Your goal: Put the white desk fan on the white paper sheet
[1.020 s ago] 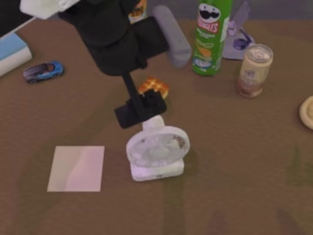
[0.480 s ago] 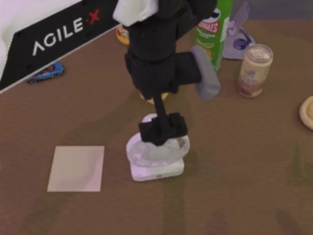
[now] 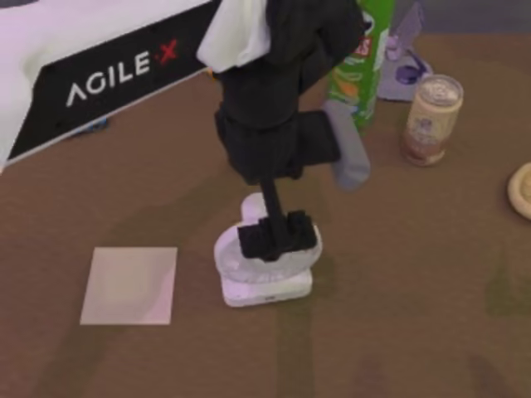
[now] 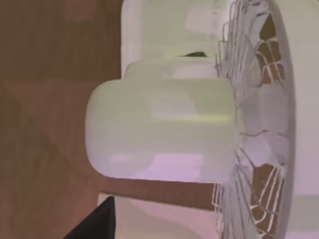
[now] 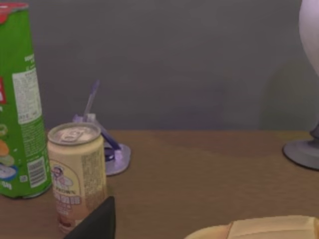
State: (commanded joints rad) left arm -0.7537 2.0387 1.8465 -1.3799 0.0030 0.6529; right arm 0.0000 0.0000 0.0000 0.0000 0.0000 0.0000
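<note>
The white desk fan [image 3: 265, 286] stands at the table's middle on its rectangular base, its round grille turned partly upward. My left gripper [image 3: 278, 236] hangs right over the grille and the motor knob, open, not gripping the fan. In the left wrist view the knob [image 4: 159, 129] and grille [image 4: 259, 124] fill the picture, with one dark fingertip [image 4: 99, 224] beside them. The white paper sheet [image 3: 129, 285] lies flat to the fan's left, apart from it, with nothing on it. My right arm is out of the top view; one fingertip [image 5: 99, 221] shows in its wrist view.
A green chips can [image 3: 365, 50], a beige drink can [image 3: 430, 120] and a purple holder [image 3: 406, 66] stand at the back right. A yellow round thing [image 3: 523, 191] lies at the right edge. A blue toy car [image 3: 90, 127] peeks out under my left arm.
My left arm has swung forward and right, bringing its gripper from behind the fan to over the knob and grille. The arm now hides the bread and most of the toy car.
</note>
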